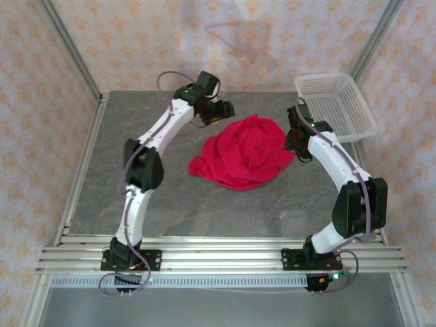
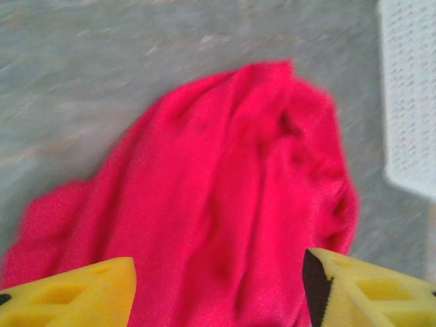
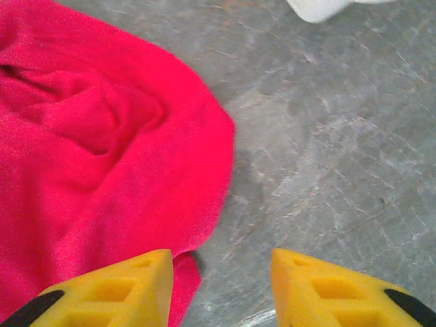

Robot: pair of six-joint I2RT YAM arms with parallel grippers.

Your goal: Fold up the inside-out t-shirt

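Note:
The inside-out t-shirt (image 1: 242,153) lies in a crumpled bright red heap in the middle of the grey table. My left gripper (image 1: 221,110) hovers at the heap's far left edge. In the left wrist view it (image 2: 218,293) stands open above the red cloth (image 2: 225,191), yellow fingers (image 2: 68,293) wide apart and nothing between them. My right gripper (image 1: 296,143) sits at the heap's right edge. In the right wrist view it (image 3: 221,286) is open too, its left finger over the shirt's hem (image 3: 102,136) and its right finger over bare table.
A white mesh basket (image 1: 337,105) stands at the back right corner, its edge showing in the left wrist view (image 2: 409,95) and in the right wrist view (image 3: 320,8). Metal frame posts and patterned walls enclose the table (image 1: 170,204).

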